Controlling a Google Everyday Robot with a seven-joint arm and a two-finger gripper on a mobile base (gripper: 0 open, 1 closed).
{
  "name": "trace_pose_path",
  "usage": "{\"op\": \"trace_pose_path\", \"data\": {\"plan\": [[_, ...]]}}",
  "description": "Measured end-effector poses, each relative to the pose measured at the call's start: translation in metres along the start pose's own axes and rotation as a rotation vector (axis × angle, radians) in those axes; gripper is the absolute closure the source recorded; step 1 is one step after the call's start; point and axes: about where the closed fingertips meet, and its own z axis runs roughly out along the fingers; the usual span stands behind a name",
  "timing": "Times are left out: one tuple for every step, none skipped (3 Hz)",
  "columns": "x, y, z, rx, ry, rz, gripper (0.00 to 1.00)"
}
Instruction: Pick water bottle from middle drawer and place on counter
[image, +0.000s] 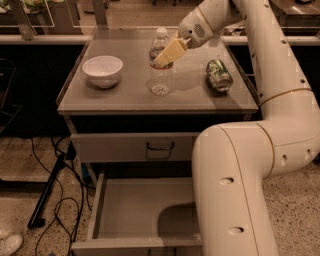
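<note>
**Position.** The small clear ribbed plastic water bottle (160, 80) with a white cap stands upright on the flat matte grey counter (125, 97), between the white bowl (102, 70) and the green-and-silver can (218, 75).

**Gripper.** The cream gripper (169, 52) sits at the bottle's shoulder. Whether it is clamped on the bottle cannot be told.

**Drawer.** The wide grey metal middle drawer (135, 210) is open, its floor bare.

**Handling.** The bottle is judged light, thin-walled, smooth and easily tipped. It is best held at the ribbed mid-body with a modest squeeze.

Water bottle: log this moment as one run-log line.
water bottle upright on counter | gripper at its upper body | middle drawer open | white bowl, can on counter
</note>
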Motion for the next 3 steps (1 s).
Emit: {"op": "trace_pose_path", "data": {"plan": [[0.0,0.0,0.0,0.0,0.0,0.0,0.14],[0.0,0.0,0.0,0.0,0.0,0.0,0.0],[0.0,0.0,0.0,0.0,0.0,0.0,0.0]]}}
